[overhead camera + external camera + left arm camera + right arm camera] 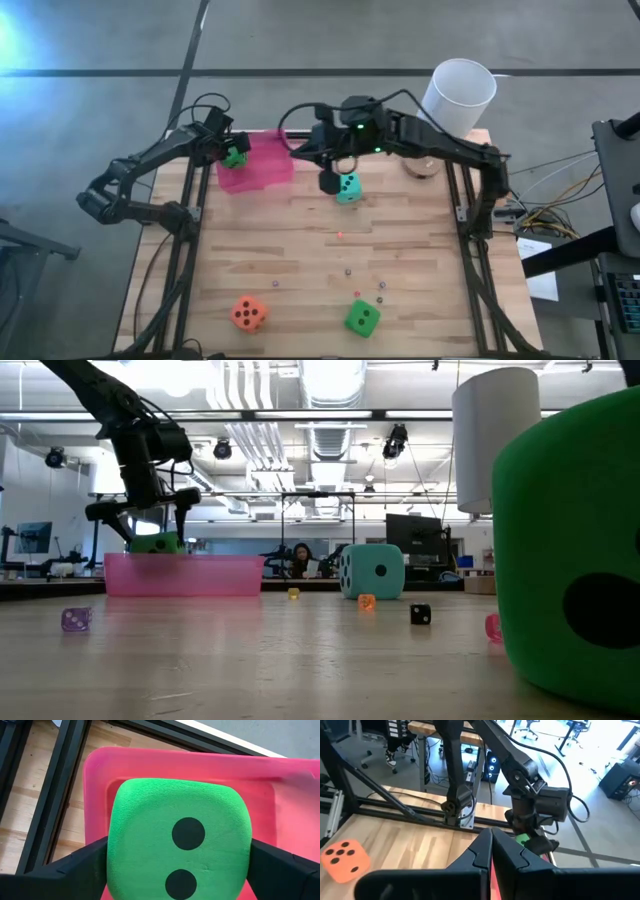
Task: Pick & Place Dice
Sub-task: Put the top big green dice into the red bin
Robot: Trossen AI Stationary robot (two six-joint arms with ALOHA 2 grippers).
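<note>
Placing is the step in hand: the left tool (233, 152) hangs over the pink tray (262, 170), fingers spread wide, with a green die (179, 840) between them; whether they still touch it I cannot tell. Likely next: lift clear of the tray, then go for another die. The teal die (349, 188) lies on the table, well below the height of the right tool (327, 183), whose fingers are pressed together. The orange die (248, 313) and second green die (362, 318) sit at the tabletop's (300, 250) near edge.
</note>
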